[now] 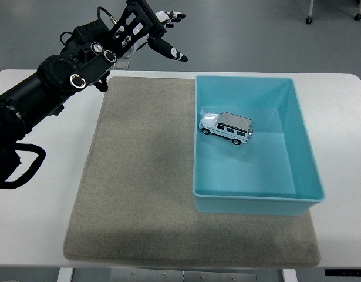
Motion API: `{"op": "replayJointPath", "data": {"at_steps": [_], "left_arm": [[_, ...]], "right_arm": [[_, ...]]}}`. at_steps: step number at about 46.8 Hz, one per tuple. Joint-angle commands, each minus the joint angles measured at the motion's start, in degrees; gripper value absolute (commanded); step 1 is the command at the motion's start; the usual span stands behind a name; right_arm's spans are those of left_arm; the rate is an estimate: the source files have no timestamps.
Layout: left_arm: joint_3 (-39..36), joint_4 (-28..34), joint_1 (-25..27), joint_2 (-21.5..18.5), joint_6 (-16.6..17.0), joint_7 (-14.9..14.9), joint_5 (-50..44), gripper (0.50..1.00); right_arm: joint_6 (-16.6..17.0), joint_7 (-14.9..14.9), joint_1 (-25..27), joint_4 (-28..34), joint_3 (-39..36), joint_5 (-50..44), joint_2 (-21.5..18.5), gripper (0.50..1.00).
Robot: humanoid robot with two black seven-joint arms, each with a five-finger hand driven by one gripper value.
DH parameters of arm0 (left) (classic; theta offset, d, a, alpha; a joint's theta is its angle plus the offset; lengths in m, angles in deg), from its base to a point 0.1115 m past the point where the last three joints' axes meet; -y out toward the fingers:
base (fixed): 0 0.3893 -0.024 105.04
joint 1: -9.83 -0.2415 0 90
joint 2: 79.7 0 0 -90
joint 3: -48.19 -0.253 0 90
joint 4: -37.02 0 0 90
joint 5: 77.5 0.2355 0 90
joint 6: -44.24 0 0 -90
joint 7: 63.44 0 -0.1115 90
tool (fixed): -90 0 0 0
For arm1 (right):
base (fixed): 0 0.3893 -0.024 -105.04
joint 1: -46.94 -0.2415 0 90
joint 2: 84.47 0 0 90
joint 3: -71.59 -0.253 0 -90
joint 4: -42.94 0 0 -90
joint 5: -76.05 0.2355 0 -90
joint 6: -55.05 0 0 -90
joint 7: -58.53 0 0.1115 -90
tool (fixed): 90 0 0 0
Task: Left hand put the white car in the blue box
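step: placing done, white car sitting in blue box
left hand: hovering at 11 o'clock, fingers released, empty
next: parking arm off the desk

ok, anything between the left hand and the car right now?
No objects. In the head view, only bare grey mat and the box's left wall separate the open left hand from the car.

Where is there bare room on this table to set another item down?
The grey mat left of the blue box lies bare. Inside the box, the near half in front of the white car is free. The left hand, open, hovers above the far left corner.
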Motion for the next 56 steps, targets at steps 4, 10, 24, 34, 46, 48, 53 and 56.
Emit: {"op": "replayJointPath", "data": {"at_steps": [4, 10, 24, 34, 46, 48, 53, 56], "left_arm": [[-0.04, -2.72, -0.28, 0.07, 0.04, -0.09, -6.1, 0.996], [0.22, -3.69, -0.89, 0.16, 0.22, -0.09, -12.68, 0.996], [0.49, -7.03, -2.91, 0.78, 0.3, 0.08, -34.74, 1.0], [0.66, -7.03, -4.67, 0.95, 0.31, 6.05, -45.47, 1.0], [2.94, -7.91, -5.55, 0.95, -0.13, 6.5, -61.37, 1.0], [3.65, -8.0, -5.73, 0.95, -0.22, 6.41, -63.31, 1.0], [4.53, -8.0, -6.6, 0.95, -0.92, 6.5, -65.69, 1.0], [5.14, -8.0, -7.48, 0.95, -1.8, 6.67, -65.78, 1.0]], "right_arm": [[-0.03, 0.0, 0.0, 0.0, -0.02, 0.0, 0.0, 0.936], [-0.03, 0.0, 0.0, 0.0, -0.02, 0.0, 0.0, 0.936], [0.06, 0.0, 0.0, 0.0, -0.02, 0.0, 0.0, 0.936], [-0.03, 0.0, 0.0, 0.0, -0.02, 0.0, 0.0, 0.936], [-0.03, 0.0, 0.0, 0.0, -0.02, 0.0, 0.0, 0.936], [-0.03, 0.0, 0.0, 0.0, -0.02, 0.0, 0.0, 0.936], [-0.03, 0.0, 0.0, 0.0, -0.02, 0.0, 0.0, 0.936], [-0.03, 0.0, 0.0, 0.0, -0.02, 0.0, 0.0, 0.936]]}}
